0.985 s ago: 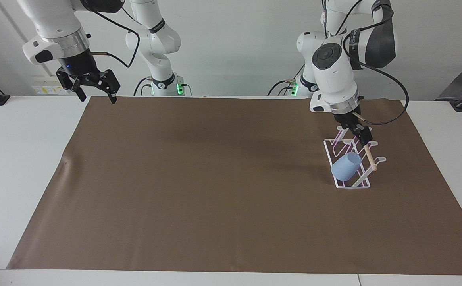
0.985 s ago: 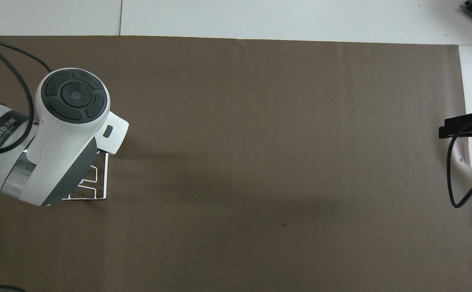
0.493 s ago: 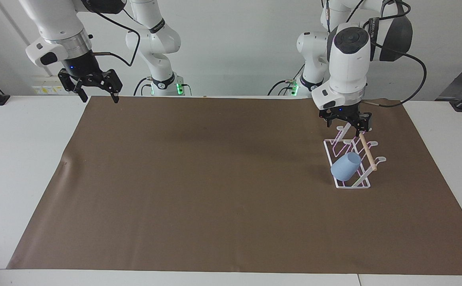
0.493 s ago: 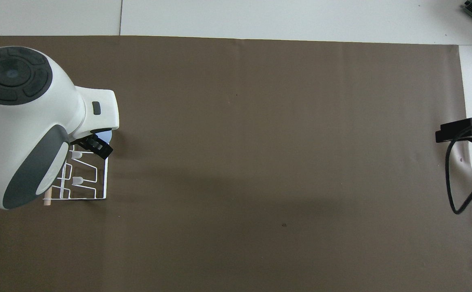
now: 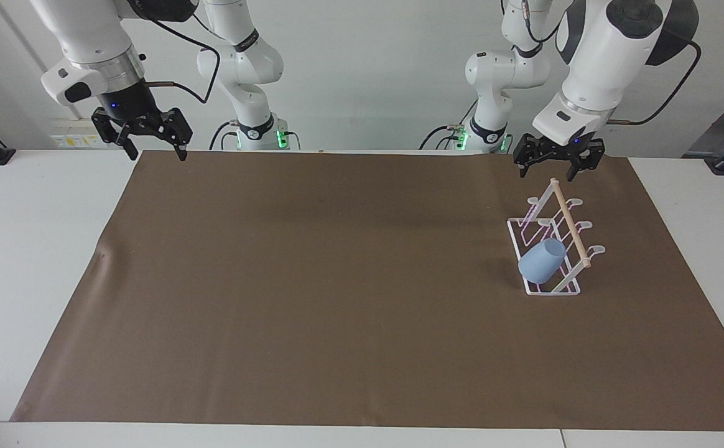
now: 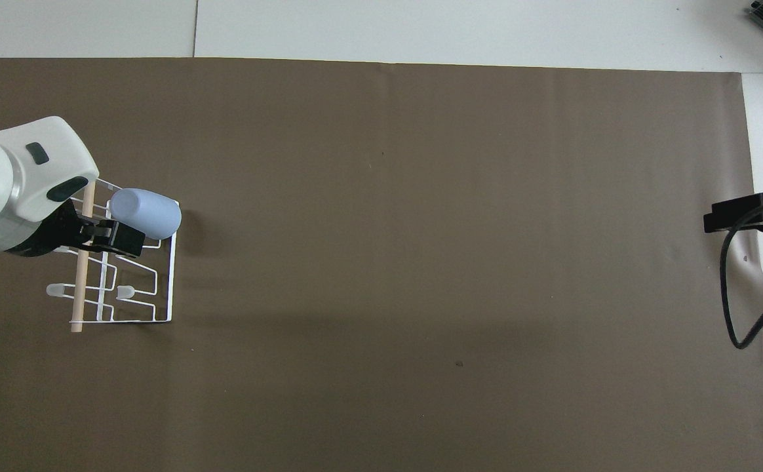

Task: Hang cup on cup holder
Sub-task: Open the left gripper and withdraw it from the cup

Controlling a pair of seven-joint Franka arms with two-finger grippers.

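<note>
Having been lifted clear of the cup holder [image 5: 548, 246], the left gripper [image 5: 558, 167] was seen spread and empty above it, the cup [image 5: 542, 261] left hung on a prong farthest from the robots, the right gripper [image 5: 150, 138] waiting spread; task judged done.

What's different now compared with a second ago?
The left gripper, which was down at the rack's wooden rod, has lifted up and drawn back toward its base, open and empty. The cup stays hung on the rack, unmoved. The right gripper barely shifted and waits, open, over the mat's corner.
</note>
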